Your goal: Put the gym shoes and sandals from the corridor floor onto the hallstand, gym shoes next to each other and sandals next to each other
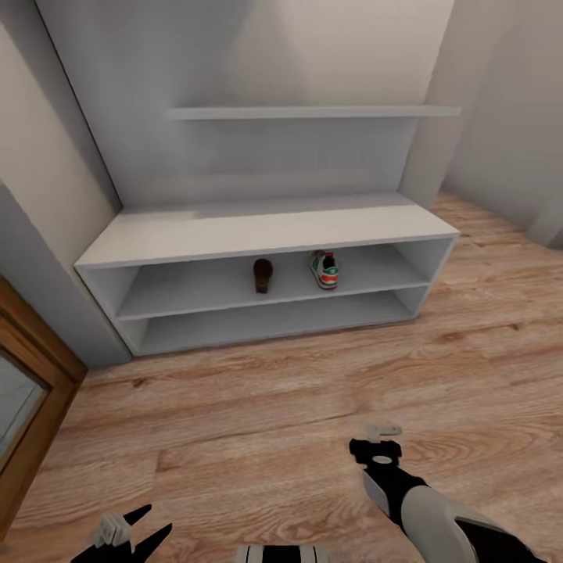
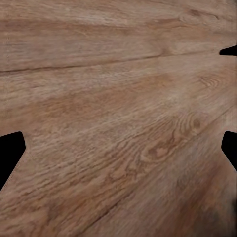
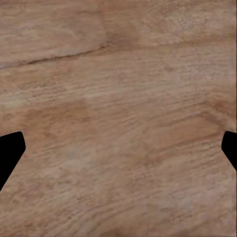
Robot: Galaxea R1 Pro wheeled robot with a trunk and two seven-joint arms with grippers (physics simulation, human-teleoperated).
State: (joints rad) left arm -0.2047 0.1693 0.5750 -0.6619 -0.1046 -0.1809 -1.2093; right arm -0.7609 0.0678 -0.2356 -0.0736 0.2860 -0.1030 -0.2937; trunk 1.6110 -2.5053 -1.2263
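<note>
The pale hallstand (image 1: pixel 266 231) stands against the wall ahead. On its upper open tier lie one dark-brown sandal (image 1: pixel 263 275) and, to its right with a gap between them, one gym shoe (image 1: pixel 324 270), white with green stripes and a red heel. The lower tier shows nothing on it. My left gripper (image 1: pixel 148 525) hangs open low at the near left, over bare corridor floor (image 1: pixel 274 407). My right gripper (image 1: pixel 383 435) is open too, pointing down at the planks at the near right. Both wrist views show wood grain between widely spread black fingertips (image 2: pixel 10 153) (image 3: pixel 10 150).
A floating shelf (image 1: pixel 313 112) runs above the hallstand. A wood-framed glass panel (image 1: pixel 31 391) juts in at the left. A grey wall (image 1: pixel 47 203) flanks the hallstand's left end, and the floor opens to the right toward another wall (image 1: pixel 516 141).
</note>
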